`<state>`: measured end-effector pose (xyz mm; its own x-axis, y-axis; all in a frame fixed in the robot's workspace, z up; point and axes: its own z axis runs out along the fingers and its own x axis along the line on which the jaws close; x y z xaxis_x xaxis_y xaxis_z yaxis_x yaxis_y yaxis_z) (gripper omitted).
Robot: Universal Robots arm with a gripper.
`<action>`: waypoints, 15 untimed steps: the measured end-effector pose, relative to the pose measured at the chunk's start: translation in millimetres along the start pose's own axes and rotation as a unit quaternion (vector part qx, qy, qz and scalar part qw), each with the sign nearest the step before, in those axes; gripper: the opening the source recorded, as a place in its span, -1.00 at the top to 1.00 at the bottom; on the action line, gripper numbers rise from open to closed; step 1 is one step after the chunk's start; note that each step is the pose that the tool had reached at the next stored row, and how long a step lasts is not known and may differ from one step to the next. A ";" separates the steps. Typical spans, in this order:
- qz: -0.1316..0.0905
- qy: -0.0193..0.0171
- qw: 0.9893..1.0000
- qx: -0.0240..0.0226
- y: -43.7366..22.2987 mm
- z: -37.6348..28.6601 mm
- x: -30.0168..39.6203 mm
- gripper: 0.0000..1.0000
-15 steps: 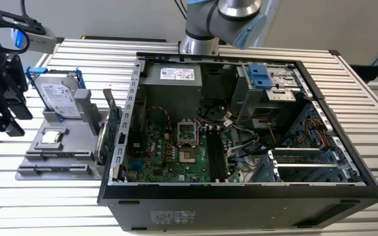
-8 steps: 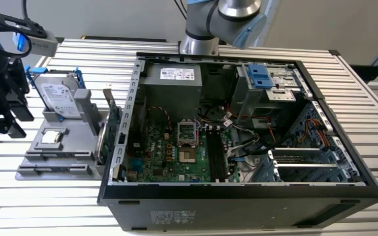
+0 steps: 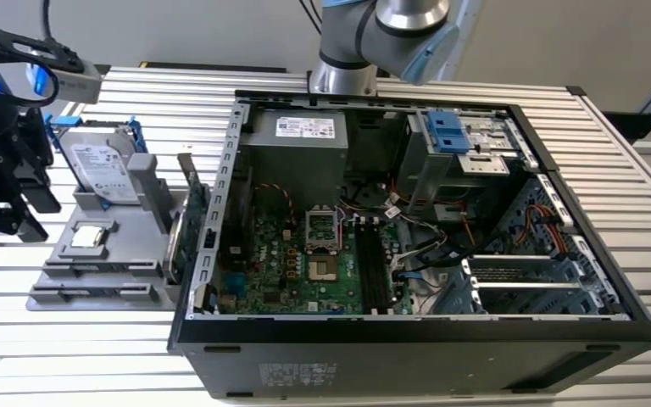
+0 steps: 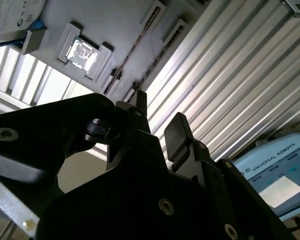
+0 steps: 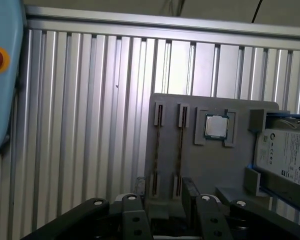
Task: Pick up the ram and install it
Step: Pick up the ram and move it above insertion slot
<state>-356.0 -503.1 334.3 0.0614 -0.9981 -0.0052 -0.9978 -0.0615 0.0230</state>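
ROBOT LINES UP ON MEMORY STICK: The arm's gripper point(image 5: 164, 189) hangs above a gray parts holder point(image 5: 210, 170), fingers point(image 5: 191, 192) spread and nothing between them. The holder lies to the exterior view's left of an open computer case point(image 3: 416, 339).

The ram point(image 5: 179, 150), seen edge-on in the first wrist view as a thin strip, stands in one of the holder's two narrow slots. A second thin strip point(image 5: 157, 150) stands in the slot just beside it. A processor chip point(image 5: 216, 126) and a hard drive point(image 5: 285, 155) sit on the same holder, near the slots. In the middle of the case, the motherboard's black memory slots point(image 3: 371, 267) look unfilled, so the pick-up appears not yet made.

For a clean grasp, the spread fingers should sit square over a single strip and close on its flat faces rather than its ends. They should come down straight and stay clear of the neighbouring strip and the chip. The stick should then be drawn up along its slot without twisting.
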 end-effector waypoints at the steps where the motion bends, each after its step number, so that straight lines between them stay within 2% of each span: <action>1: 0.000 0.000 1.000 0.000 0.0 0.6 0.0 -1.00; 15: 0.000 0.000 1.000 0.000 -0.2 10.2 0.0 -1.00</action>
<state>-356.0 -503.1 324.1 0.0613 -0.9981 -0.0052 -0.9978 -0.0614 0.0230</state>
